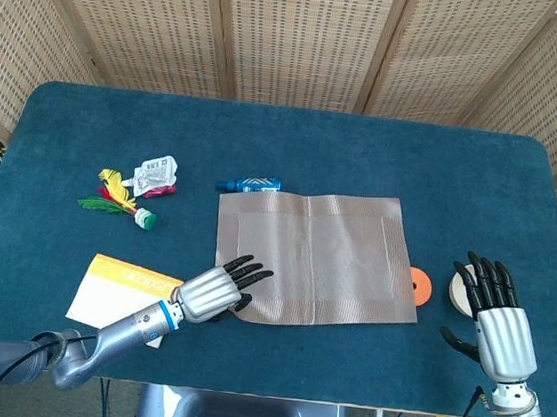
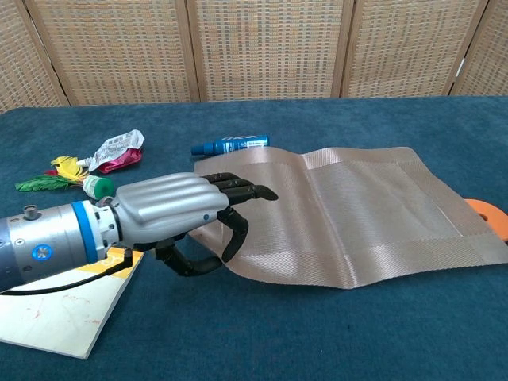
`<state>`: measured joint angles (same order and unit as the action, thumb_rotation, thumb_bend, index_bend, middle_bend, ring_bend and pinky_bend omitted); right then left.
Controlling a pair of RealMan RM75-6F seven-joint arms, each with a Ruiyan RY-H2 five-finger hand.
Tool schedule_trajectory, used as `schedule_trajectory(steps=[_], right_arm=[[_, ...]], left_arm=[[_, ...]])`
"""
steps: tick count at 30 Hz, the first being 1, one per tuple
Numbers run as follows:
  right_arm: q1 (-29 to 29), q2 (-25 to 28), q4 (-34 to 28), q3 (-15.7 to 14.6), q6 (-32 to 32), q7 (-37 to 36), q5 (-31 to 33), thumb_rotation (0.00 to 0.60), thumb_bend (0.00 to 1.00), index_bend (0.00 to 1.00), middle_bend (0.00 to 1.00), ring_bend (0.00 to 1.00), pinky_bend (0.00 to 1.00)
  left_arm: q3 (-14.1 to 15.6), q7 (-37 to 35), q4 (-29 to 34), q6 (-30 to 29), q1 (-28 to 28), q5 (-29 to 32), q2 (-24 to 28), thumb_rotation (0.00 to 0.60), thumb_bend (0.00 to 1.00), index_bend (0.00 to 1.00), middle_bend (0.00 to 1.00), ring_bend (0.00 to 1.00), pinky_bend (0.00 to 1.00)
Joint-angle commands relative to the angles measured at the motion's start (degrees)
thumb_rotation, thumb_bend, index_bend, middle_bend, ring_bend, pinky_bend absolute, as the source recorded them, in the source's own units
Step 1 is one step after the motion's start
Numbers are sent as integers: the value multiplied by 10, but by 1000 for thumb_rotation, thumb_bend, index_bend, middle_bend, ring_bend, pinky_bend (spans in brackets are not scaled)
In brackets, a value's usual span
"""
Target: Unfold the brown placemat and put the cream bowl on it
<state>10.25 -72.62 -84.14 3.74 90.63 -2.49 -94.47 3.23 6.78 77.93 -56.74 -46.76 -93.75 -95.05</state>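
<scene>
The brown placemat (image 1: 313,258) lies spread open in the middle of the table, with slight ripples (image 2: 357,214). My left hand (image 1: 219,292) pinches its near-left corner; in the chest view the left hand (image 2: 182,218) has its fingers over the mat's edge and the thumb curled beneath. The cream bowl (image 1: 462,288) sits at the right, mostly hidden behind the fingers of my right hand (image 1: 496,329). That hand is open with fingers straight, just in front of the bowl and holding nothing. It does not show in the chest view.
A blue tube (image 1: 251,182) lies just behind the mat's far-left corner. An orange disc (image 1: 419,283) sits between the mat and the bowl. A feathered shuttlecock (image 1: 114,197) and a crumpled packet (image 1: 154,175) lie at the left. A yellow-and-white booklet (image 1: 113,288) lies near the front edge.
</scene>
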Motion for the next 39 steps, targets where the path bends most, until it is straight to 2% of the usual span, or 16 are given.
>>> schedule_trajectory(steps=[1,10,18,27,39], right_arm=[[-1,1,-1,0,1,1,-1,600,0,121,0,0,0],[-2,0,-2,0,5,2,-6,600,0,116,0,0,0],[-3,1,-5,-1,7,4,-10,600,0,117,0,0,0],[-4,2,-8,-2,8,5,-14,600,0,117,0,0,0],[-6,4,-12,-4,12,5,-21,600,0,119,0,0,0]], left_arm=[[21,1,26,-15,4,-30,22,600,530,790,0,0,0],[74,4,66,-26,5,-100,64,600,530,804,0,0,0],[103,28,66,-51,14,-150,103,600,531,810,0,0,0],[120,42,58,-80,39,-169,138,600,532,813,0,0,0],[129,28,24,-97,68,-171,139,600,533,813,0,0,0]])
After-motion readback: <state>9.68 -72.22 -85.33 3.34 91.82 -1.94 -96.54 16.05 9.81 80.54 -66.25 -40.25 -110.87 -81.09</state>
